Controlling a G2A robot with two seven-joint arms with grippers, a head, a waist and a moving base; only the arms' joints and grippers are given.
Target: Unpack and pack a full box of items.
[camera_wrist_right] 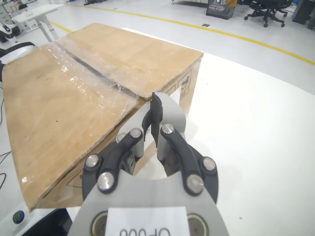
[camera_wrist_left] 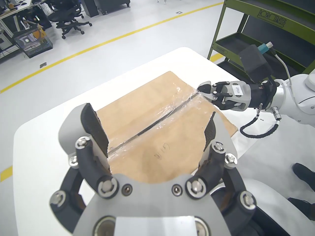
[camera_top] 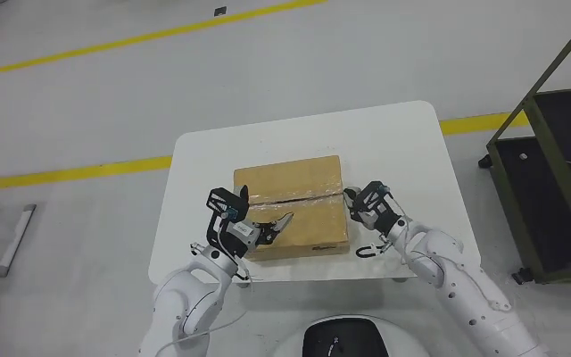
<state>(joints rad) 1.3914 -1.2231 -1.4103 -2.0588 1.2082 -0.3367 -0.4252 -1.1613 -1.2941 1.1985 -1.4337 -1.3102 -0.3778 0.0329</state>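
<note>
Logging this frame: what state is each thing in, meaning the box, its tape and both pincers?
box: closed, both top flaps down.
tape: clear, wrinkled, lying along the seam between the flaps.
left pincer: open, above the box's top.
right pincer: shut, tips at the seam's end on the box's edge; a grip on the tape cannot be told.

Taped brown cardboard box (camera_top: 290, 205) sits closed on the table.

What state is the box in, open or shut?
Shut. The box has its top flaps lying down, meeting at the middle seam, with wrinkled clear tape over it.
</note>
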